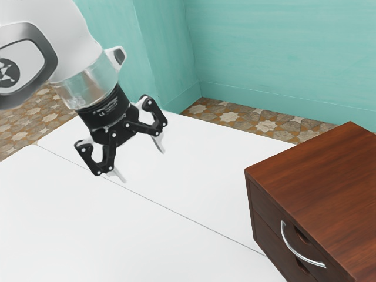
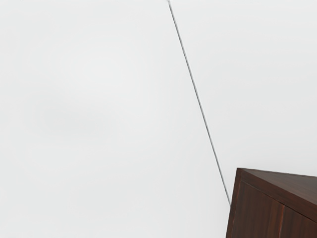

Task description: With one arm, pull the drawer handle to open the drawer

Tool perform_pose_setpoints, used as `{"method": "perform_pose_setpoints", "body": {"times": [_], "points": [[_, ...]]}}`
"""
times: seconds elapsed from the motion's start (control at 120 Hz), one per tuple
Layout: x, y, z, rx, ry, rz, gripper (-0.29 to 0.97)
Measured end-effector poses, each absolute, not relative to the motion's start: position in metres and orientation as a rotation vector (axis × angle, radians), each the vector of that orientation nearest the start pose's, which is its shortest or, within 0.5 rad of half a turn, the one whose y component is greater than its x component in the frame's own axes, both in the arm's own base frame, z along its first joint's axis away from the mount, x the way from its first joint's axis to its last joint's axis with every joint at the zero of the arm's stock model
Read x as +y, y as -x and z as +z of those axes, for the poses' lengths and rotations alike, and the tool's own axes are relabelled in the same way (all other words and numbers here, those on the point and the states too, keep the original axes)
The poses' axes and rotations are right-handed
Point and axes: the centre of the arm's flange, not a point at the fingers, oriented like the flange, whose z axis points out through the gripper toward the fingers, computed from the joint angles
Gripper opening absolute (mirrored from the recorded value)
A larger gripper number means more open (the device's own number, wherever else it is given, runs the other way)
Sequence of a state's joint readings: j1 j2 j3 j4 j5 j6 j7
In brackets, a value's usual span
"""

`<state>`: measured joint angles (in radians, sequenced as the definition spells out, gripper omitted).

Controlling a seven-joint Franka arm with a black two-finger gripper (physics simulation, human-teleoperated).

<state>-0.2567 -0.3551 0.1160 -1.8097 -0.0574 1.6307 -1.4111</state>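
Above the white table (image 1: pixel 194 170), the gripper (image 1: pixel 140 161) hangs with its jaws spread wide, holding and touching nothing. Well apart, toward the exterior view's right, stands the dark wooden cabinet (image 1: pixel 329 176); the drawer's curved silver handle (image 1: pixel 292 249) sits on its front.

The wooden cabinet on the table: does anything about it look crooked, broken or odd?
Nothing stands out. The cabinet sits upright on the white table, its drawer looks shut and its curved metal handle looks intact. The end effector hangs open above the table, well apart from the cabinet.
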Motion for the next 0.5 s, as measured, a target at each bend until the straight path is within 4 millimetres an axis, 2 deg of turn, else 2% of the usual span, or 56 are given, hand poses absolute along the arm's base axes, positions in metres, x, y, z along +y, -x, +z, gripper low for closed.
{"method": "perform_pose_setpoints", "body": {"times": [0.067,0.167,0.208,0.25,0.325,0.383,0.5], "points": [[-0.054,-0.440,0.686,-1.994,2.627,-0.041,0.62],[-0.060,-0.435,0.675,-2.000,2.583,0.033,0.65],[-0.071,-0.432,0.685,-1.991,2.596,0.027,0.65],[-0.088,-0.428,0.689,-1.960,2.616,0.021,0.66],[-0.138,-0.424,0.659,-1.826,2.682,0.054,0.66],[-0.169,-0.429,0.641,-1.757,2.729,0.055,0.67],[-0.201,-0.449,0.616,-1.725,2.781,0.036,0.67]]}}
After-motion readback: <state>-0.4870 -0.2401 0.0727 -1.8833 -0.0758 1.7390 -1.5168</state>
